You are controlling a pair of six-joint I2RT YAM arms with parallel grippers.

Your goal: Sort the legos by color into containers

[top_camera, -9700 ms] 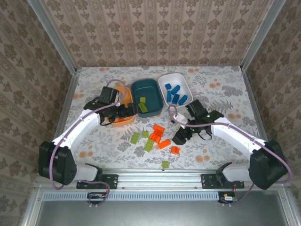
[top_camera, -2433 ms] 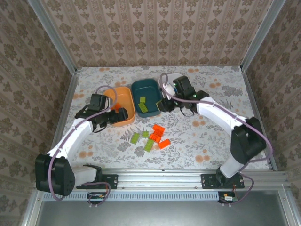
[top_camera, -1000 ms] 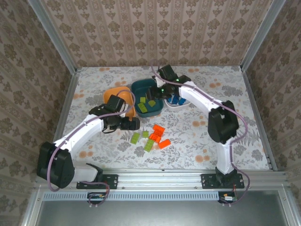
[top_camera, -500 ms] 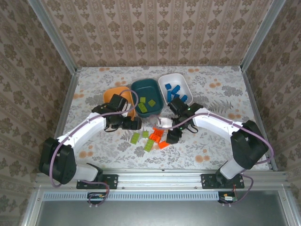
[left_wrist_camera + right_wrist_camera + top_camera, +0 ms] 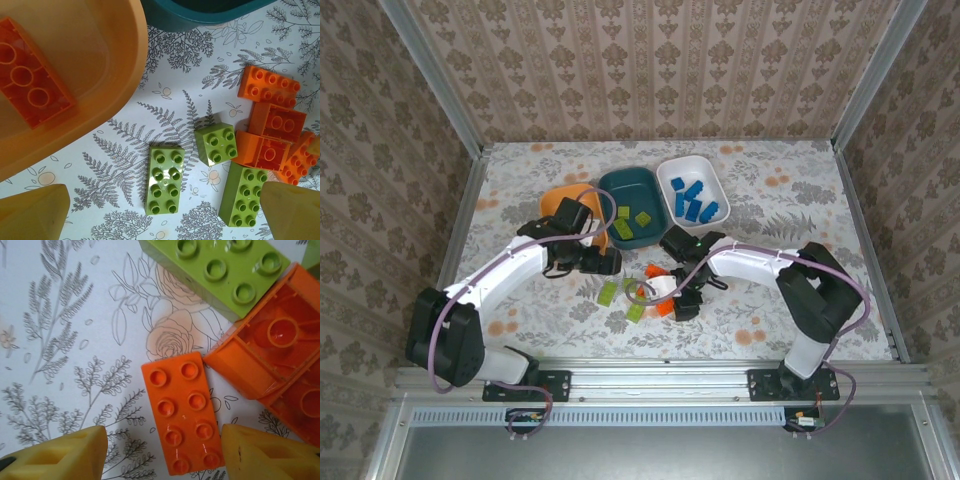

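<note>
1. The orange eight-stud brick (image 5: 182,412) lies studs up on the desk (image 5: 65,340), right between the fingers of your right pincer (image 5: 165,452).
2. Your right pincer stands half wide, astride that brick and holding nothing. One finger (image 5: 55,452) is clear of it. The other sits just beside its edge, and you cannot tell whether it touches.
3. An upturned orange brick (image 5: 272,357), hollow side up, meets the eight-stud brick's corner. A green brick (image 5: 220,270) lies just beyond.
4. From above, the loose legos (image 5: 635,300) cluster in the middle of the desk's near half, with your right pincer over their right side.
5. Your left pincer (image 5: 162,200) is spread wide and holds nothing, hanging over the cluster's left side. Below it you see a long green brick (image 5: 164,180) and a square green brick (image 5: 216,144). Four orange bricks (image 5: 277,122) are packed together just beside them.
6. The containers stand side by side between the cluster and the desk's far edge. From left to right they are the orange dish (image 5: 565,195), the teal dish (image 5: 635,190) and the white dish (image 5: 705,168), which is nearest the far edge.
7. The orange dish holds an orange lego (image 5: 30,85), the teal dish holds green legos (image 5: 623,228), and the white dish holds blue legos (image 5: 692,198).
</note>
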